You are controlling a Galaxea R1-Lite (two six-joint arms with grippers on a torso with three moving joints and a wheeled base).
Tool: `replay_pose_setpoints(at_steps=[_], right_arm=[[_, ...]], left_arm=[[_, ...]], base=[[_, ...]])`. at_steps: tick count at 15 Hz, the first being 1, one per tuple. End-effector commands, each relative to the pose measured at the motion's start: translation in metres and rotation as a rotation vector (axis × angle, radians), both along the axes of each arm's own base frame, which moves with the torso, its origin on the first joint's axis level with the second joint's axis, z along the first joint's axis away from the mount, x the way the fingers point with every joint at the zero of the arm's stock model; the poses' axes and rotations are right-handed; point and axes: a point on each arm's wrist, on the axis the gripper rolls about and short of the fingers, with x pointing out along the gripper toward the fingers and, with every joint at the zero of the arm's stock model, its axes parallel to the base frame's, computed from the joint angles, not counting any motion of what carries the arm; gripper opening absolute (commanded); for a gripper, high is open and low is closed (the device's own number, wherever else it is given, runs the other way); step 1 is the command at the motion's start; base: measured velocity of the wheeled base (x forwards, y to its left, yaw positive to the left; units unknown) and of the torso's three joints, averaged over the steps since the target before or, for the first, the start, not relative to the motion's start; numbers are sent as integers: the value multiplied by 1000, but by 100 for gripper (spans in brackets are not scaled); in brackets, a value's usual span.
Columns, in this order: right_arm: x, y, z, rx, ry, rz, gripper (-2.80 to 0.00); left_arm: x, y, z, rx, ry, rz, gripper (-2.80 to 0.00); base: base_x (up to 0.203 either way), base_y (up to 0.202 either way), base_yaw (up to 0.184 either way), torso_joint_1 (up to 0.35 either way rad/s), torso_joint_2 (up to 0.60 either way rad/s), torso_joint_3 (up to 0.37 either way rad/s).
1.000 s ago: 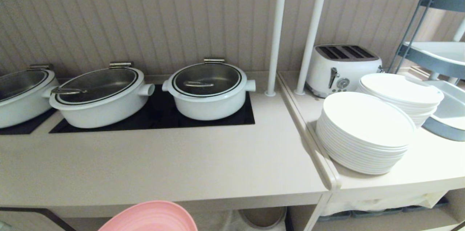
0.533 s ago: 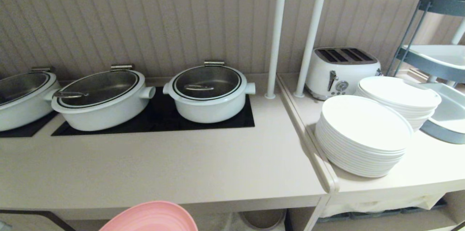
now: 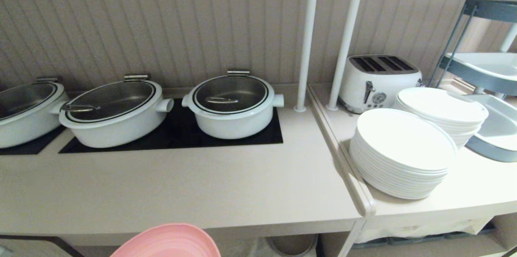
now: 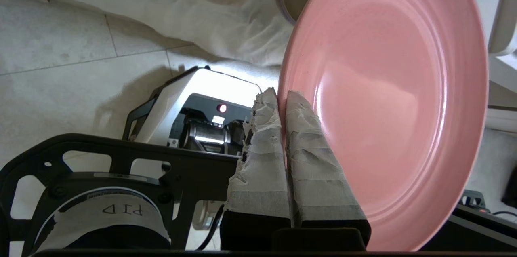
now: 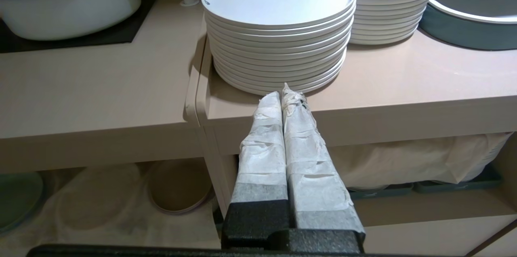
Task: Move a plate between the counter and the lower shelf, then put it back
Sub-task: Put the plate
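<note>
Pink and glossy, the plate is pinched at its rim by the left gripper, whose two taped fingers stand narrow, one on each face of the rim, so that the dish spreads away beyond the fingertips. In the head view only the plate's far arc pokes up at the bottom edge, below the front lip of the counter.

Over the last second the pots, the black hob panel and the stacks of white plates have all slid a little lower in the head view, while the pink arc kept its place at the edge. That whole-scene shift reads as the camera rising with the torso, not as any move of the things on the counter. My judgement is that the plate is being carried up from the lower shelf, whose white cloth shows past the fingers, toward the worktop for the return leg; how much height is yet needed to clear the counter edge I cannot tell from here.

The right gripper is parked off to the side, its fingers pressed together on nothing, pointing at the nearer white stack.
</note>
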Motion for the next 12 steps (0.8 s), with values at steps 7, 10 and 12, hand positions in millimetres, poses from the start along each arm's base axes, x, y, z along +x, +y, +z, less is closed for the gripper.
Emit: replay_pose_setpoints(at_steps=[7,10,12], right_arm=[[0,0,0,3,0,-1,-280],[0,0,0,2,0,-1,-280],[0,0,0,2,0,-1,-280]], left_arm=[[1,0,3,-7,-6,4,-280],[2,-1,7,-21,-17,2,-280],[3,-2,9,-24,-19,1,-280]], base=[[0,0,0,0,0,0],[0,0,0,0,0,0],[0,0,0,0,0,0]])
